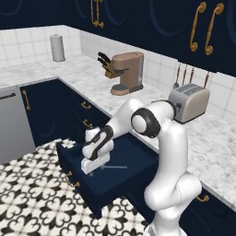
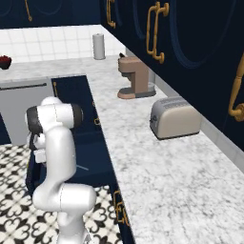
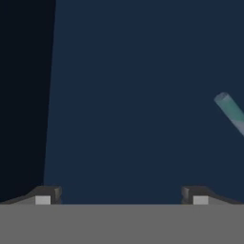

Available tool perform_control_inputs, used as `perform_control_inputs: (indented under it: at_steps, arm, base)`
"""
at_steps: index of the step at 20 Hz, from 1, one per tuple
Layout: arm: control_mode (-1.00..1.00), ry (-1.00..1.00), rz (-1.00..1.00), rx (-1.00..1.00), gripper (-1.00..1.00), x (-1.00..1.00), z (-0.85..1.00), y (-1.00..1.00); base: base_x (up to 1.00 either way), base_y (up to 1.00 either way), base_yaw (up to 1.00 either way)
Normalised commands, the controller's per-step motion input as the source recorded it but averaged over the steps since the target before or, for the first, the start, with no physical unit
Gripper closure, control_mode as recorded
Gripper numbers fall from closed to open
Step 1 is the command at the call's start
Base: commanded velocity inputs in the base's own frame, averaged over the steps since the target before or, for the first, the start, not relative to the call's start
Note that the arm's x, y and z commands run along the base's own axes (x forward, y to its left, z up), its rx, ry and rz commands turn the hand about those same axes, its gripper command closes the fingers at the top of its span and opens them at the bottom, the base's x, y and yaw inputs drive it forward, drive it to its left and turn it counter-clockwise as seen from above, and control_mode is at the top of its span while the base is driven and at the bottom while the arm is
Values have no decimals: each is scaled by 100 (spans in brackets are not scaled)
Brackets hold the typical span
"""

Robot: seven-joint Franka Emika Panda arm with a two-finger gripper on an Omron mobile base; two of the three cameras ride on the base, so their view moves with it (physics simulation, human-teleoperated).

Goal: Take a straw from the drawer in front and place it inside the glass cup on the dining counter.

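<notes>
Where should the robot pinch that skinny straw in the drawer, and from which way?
Probably from straight above, pinching near the middle of the straw. It lies flat on the floor of the open drawer, so its thin sides are the easiest to squeeze. The open gripper hangs over the drawer floor, with the straw's end off to one side.

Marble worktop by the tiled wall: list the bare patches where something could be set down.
The white, grey-veined marble worktop is bare on the near side of the silver two-slot toaster, out to its front edge. A smaller patch lies between the toaster and the brown coffee machine. It is crowded by the coffee machine and knife block.
</notes>
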Motion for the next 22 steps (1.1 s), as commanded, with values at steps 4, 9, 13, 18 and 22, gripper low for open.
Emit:
perform_control_inputs:
  at_steps: [4,9,13,18,22]
  arm:
    - [-100,-7,0,0,-100,-9,54,-26]
    - [-100,-8,10,-1,-100,43,19,-82]
    - [-100,-1,21,0,-100,40,-16,-50]
    - [-100,0,22,-1,-100,32,-29,-4]
    - [-100,0,21,0,-100,3,-24,1]
  base:
    - [0,0,0]
    - [0,0,0]
    - [0,0,0]
    - [0,0,0]
    - [0,0,0]
